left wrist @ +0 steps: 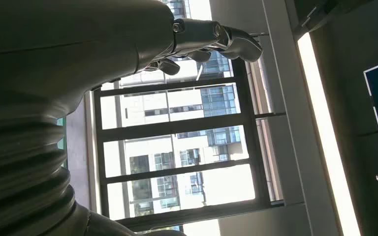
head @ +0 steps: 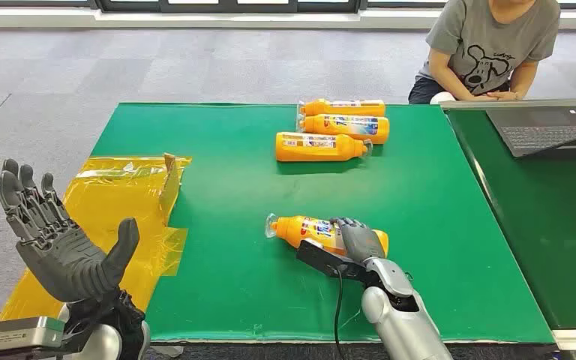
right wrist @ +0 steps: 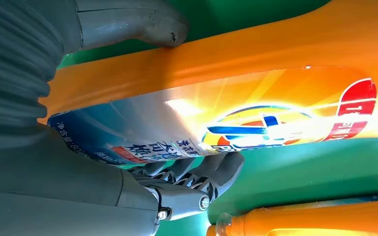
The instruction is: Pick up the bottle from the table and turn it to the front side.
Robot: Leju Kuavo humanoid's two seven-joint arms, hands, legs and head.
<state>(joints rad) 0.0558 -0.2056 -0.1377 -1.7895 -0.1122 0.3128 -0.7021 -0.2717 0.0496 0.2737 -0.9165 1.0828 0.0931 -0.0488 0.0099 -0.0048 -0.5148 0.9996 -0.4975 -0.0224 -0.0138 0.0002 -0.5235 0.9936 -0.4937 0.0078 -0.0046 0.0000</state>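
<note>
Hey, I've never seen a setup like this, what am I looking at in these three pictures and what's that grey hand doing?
This is a humanoid robot with two arms. The wide picture is from its head, looking down at a green table. The other two come from cameras at its wrists. Its right hand is wrapped around an orange bottle lying on the table; the right wrist view shows its fingers under the label. Its left hand is raised, open and holding nothing. Three more bottles lie further back, near a seated person and a laptop.
</note>
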